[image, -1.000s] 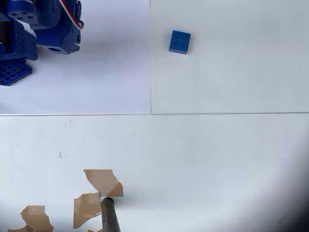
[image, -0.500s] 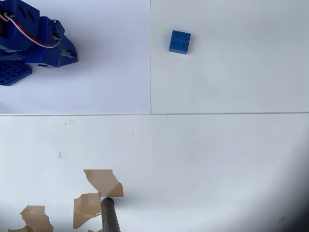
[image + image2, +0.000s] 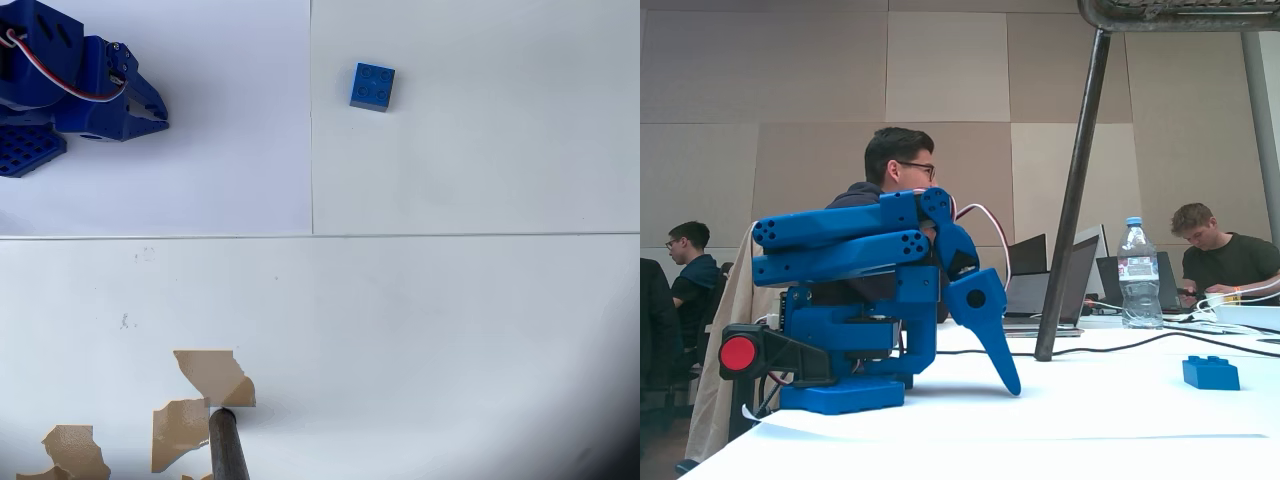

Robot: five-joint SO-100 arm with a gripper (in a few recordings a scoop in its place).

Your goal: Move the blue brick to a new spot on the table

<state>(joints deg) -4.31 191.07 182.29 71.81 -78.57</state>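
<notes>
Tool (image 3: 160,120) folded down, tip just off the counter (image 3: 420,320), seemingly closed, holding nothing; blue brick (image 3: 372,86) well away, untouched.

The table (image 3: 420,320) is viewed straight down from above in the overhead view, arm (image 3: 75,95) at ten o'clock. In the fixed view it is seen from tabletop height, side-on and near. Arm (image 3: 870,300) and blue brick (image 3: 1211,372) are shared.

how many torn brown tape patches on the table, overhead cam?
3, maybe more: one large, one below it beside the dark pole, one bottom left. Slivers at the bottom edge may be more.
</notes>
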